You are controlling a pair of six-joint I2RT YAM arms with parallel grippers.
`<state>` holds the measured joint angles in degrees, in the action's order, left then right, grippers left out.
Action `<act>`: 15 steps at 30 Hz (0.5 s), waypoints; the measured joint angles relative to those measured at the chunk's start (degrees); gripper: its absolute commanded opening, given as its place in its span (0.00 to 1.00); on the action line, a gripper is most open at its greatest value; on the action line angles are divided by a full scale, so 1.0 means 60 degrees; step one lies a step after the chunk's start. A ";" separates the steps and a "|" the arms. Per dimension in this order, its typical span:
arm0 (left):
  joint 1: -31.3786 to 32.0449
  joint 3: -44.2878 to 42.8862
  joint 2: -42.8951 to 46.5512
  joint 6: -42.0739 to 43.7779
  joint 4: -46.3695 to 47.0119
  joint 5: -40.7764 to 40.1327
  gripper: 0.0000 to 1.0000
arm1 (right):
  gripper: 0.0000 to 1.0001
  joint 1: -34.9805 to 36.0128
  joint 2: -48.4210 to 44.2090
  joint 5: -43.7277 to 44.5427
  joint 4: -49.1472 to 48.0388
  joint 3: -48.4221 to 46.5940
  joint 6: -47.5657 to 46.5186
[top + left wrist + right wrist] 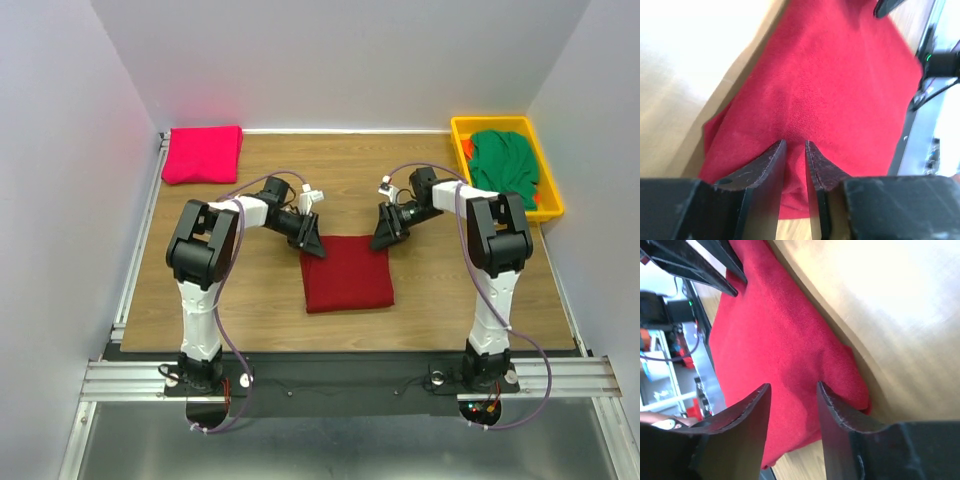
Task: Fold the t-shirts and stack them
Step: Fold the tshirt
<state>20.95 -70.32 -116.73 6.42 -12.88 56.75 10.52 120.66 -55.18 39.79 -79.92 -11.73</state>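
Centrally on the wooden worktop (250, 300) lies the dark red cloth t-shirt (347, 275), already reduced to a flat, near-square packet with tidy edges.

The left pincer (312, 243) sits at the packet's far left corner and the right pincer (387, 232) at its far right corner. Both point down toward the cloth.

- **Left pincer:** in the left wrist view the fingers are drawn almost together, with only a slim gap and red cloth showing in it. Whether a fold is nipped there cannot be told.
- **Right pincer:** in the right wrist view the fingers are spread, straddling the cloth near its corner and gripping nothing.

A bright pink t-shirt (203, 153) rests folded at the far left corner of the worktop, well apart from the red one. A green t-shirt (505, 165) lies crumpled inside the yellow plastic bin (490, 122) at the far right.

The step in hand appears to be the close of the red shirt's folding — or the start of its transfer. The next move probably calls for a firm hold on both far corners, so the packet can be carried to the pink shirt and laid squarely on top without the layers falling open. The green shirt has yet to be taken out and folded.
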 measured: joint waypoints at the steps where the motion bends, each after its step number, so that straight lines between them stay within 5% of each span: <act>1: -0.0084 -0.0171 -0.0142 -0.0113 -0.0033 0.0066 0.34 | 0.45 -0.0022 0.0120 0.0029 -0.0040 -0.0142 0.0102; 9: -0.0769 -0.2466 -0.0954 0.0080 -0.0226 -0.0594 0.34 | 0.47 -0.0106 0.0794 0.0951 -0.0812 -0.2430 0.0510; 15: -0.0827 -0.1905 0.0488 -0.0022 0.0007 -0.0168 0.36 | 0.48 -0.0186 -0.0364 0.0481 -0.1166 -0.2175 0.1133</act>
<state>15.99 -81.76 -113.80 6.28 -12.84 55.75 9.41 118.48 -52.29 32.80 -92.97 -4.93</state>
